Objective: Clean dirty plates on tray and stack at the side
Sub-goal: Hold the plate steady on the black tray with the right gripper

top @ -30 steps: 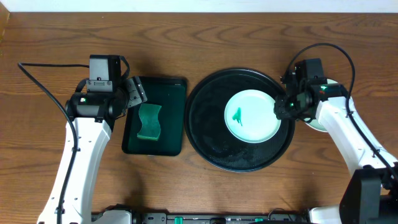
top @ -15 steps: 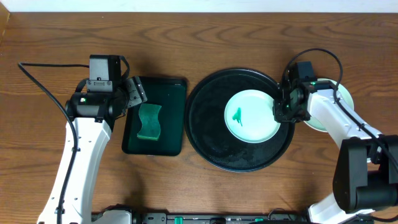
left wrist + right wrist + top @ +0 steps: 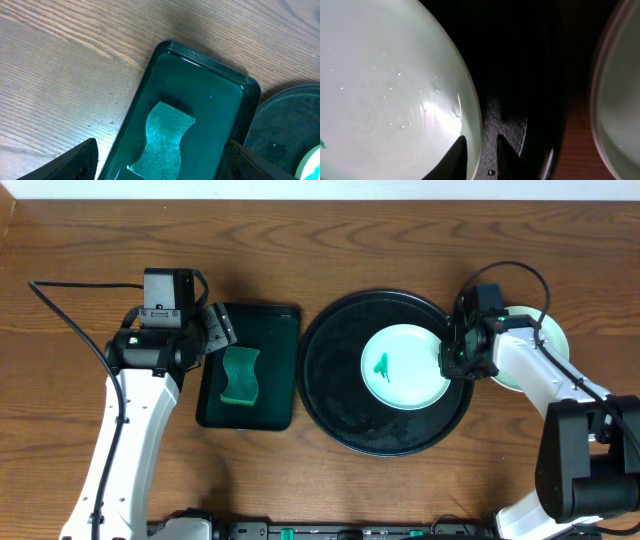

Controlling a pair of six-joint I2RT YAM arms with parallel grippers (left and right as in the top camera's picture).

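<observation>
Right gripper [image 3: 481, 156] seemingly clamps the plate's [image 3: 404, 366] right rim; left gripper [image 3: 162, 164], jaws apart, should fetch the sponge [image 3: 240, 374] next.

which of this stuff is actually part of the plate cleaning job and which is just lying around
Part of the job: dirty plate with the green smear, round black tray under it, pale plate beside the tray, green sponge, right gripper closed on the dirty plate's rim.

Just lying about: nothing loose; only the dark green rectangular tray holding the sponge.
</observation>
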